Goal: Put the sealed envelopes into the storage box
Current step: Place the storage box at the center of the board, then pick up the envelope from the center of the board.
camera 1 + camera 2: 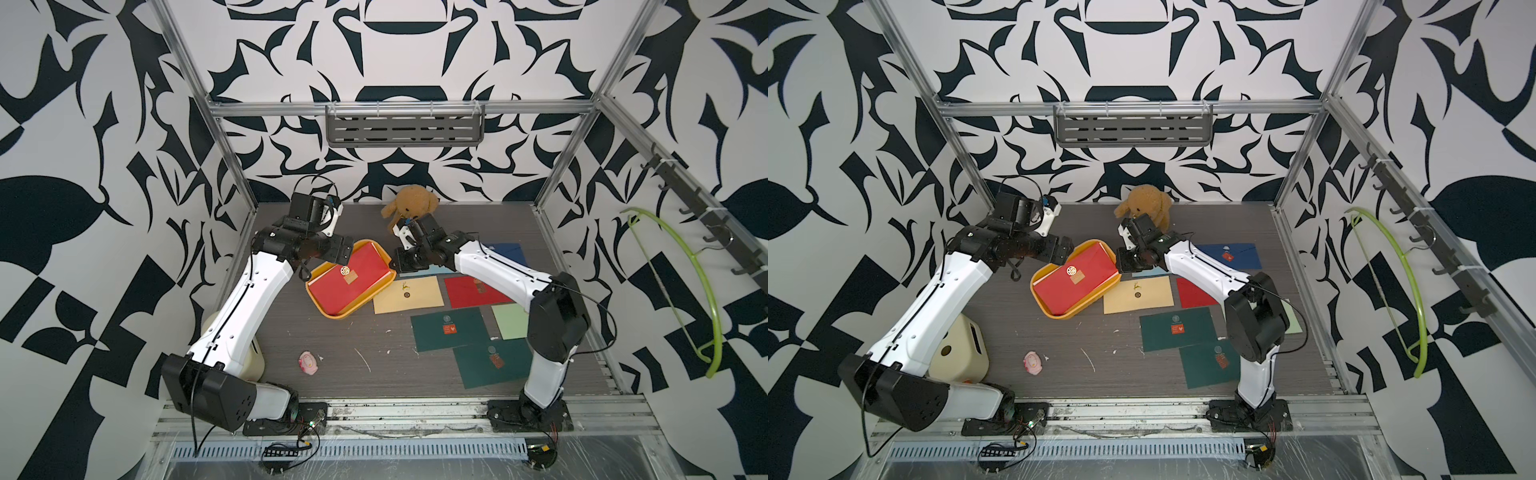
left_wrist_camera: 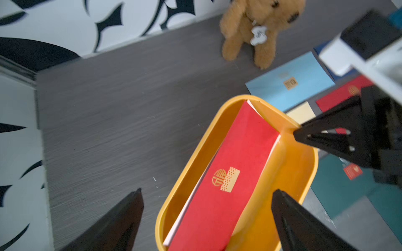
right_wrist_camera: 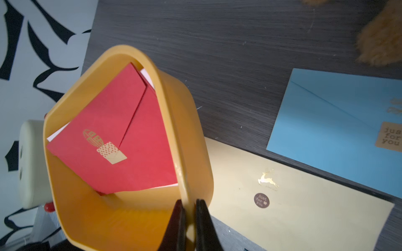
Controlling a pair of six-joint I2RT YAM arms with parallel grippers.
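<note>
The right gripper is pinching the rim of the storage box while the left gripper is hanging wide over the red envelope lying lengthwise inside, and the remaining sealed envelopes are lying toward the desk's right edge, nearer the right arm.

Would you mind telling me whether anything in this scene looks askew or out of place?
Yes: the red envelope in the box is not lying flat. It sits slanted, with one edge riding up the wall that the right gripper pinches at the rim.
</note>
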